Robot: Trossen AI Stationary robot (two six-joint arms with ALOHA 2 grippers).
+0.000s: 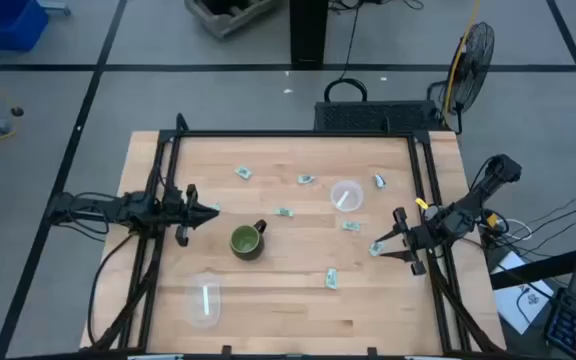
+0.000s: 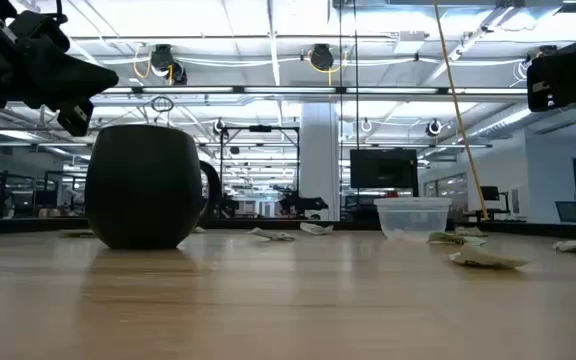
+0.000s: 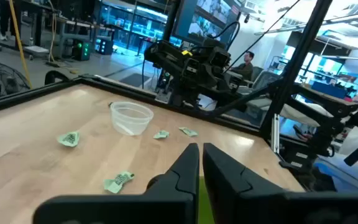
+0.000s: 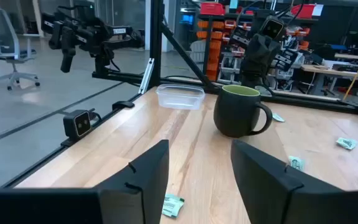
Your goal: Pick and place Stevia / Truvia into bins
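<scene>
A thin sachet [image 4: 173, 205] could be pushed along the table [image 1: 288, 310] rather than pinched if the right pincer [image 1: 400, 246] is lowered off-centre. That pincer is being held open, high over this sachet near the table's right edge. The left pincer [image 1: 206, 212] is being kept closed and empty beside the mug [image 1: 247, 241]. 8 sachets are lying scattered across the table.
</scene>
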